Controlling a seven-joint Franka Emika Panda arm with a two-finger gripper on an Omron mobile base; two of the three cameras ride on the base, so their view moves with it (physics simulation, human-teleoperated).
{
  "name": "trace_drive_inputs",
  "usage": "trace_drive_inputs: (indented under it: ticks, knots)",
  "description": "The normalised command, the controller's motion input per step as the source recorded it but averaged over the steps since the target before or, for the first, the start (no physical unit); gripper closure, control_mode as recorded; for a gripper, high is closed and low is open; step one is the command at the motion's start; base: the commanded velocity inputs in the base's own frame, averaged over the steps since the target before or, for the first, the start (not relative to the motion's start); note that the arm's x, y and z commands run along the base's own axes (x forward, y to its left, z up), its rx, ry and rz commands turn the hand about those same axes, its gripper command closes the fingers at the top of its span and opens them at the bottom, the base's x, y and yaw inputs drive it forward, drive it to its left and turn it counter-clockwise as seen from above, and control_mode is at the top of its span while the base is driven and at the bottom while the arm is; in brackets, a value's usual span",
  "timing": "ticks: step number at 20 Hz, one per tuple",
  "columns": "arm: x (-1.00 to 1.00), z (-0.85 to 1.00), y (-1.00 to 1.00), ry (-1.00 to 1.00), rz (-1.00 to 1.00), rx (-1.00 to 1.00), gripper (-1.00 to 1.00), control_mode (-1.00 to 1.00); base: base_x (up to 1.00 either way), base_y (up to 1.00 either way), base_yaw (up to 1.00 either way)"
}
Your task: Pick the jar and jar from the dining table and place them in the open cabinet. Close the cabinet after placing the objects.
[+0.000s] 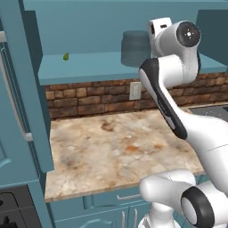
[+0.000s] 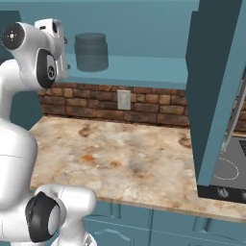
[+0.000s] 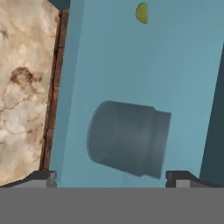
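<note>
Teal cabinet shelf (image 1: 89,67) with grey jar (image 3: 127,138) upright, gripper (image 3: 109,177) spread wide, apparently just clear of it.

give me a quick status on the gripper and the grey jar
Gripper open, holding nothing. Grey jar upright on cabinet shelf, released. Doors open. Small green thing on shelf, clear of the jar.

Even, shadowless rendered light is seen in all views, with no glare; the stone counter (image 1: 116,151) is evenly lit to its front edge and the white arm (image 1: 178,89) carries only soft grey shading. The cabinet (image 2: 144,48) interior is rendered flat teal, slightly darker at the back, and the grey jar (image 3: 127,138) is seen translucent with soft edges. Textures are low-resolution and slightly blurred on the brick wall (image 2: 96,103); no edge distortion is noted.
</note>
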Motion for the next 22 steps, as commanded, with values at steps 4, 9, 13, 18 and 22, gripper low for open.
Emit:
trace_drive_inputs:
  ticks: [4,9,13,18,22]
  knots:
    - [-0.66,0.0,0.05,-0.02,0.01,0.0,-1.0,-1.0,0.0,0.0,0.0]
    - [-0.64,-0.01,0.03,0.0,0.01,0.0,-1.0,-1.0,0.0,0.0,0.0]
    - [-0.63,-0.05,0.0,0.0,0.01,-0.01,-1.0,-1.0,0.0,0.0,0.0]
    - [-0.1,0.0,0.03,0.02,0.0,0.0,-1.0,-1.0,0.0,0.0,0.0]
    - [0.0,0.0,0.0,0.0,0.0,0.0,-1.0,-1.0,0.0,0.0,0.0]
